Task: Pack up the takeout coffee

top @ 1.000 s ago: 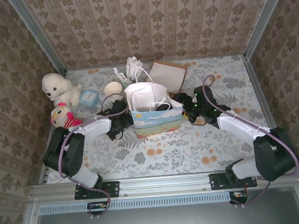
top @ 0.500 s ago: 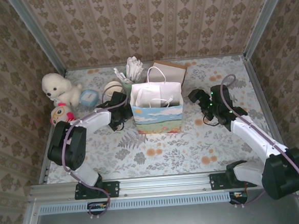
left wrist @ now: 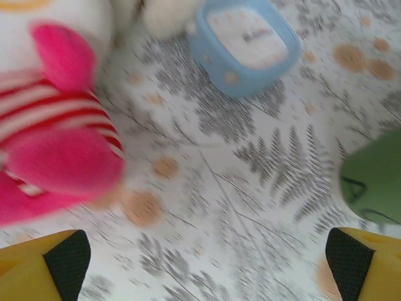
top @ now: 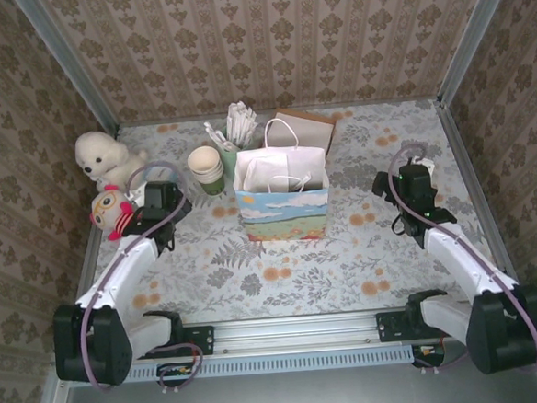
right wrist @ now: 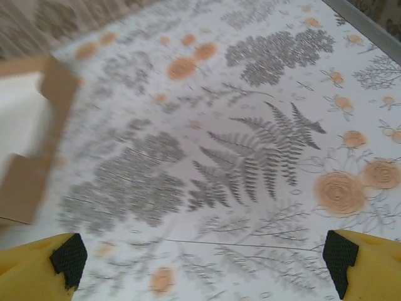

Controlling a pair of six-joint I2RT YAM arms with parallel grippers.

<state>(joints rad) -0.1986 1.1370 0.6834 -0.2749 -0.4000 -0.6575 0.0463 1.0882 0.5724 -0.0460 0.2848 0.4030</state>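
Note:
The lidded takeout coffee is out of view; what lies inside the bag is hidden from me. A paper gift bag with white handles and a sky-and-field print stands upright mid-table. My left gripper hovers left of it, beside the plush toys, open with nothing between its yellow fingers. In the left wrist view the gripper looks down on the pink-striped toy, the blue clock and a green cup on the tablecloth. My right gripper is right of the bag, open and empty. In the right wrist view the gripper has fern-print cloth below it.
A stack of lidless green cups and a holder of white sticks stand behind the bag's left side, a cardboard box behind it. A white plush dog, a pink-striped toy and a blue clock crowd the left.
Both arms have drawn away from the bag, the left toward the plush toys, the right toward the right edge. The bag now stands upright on its own.

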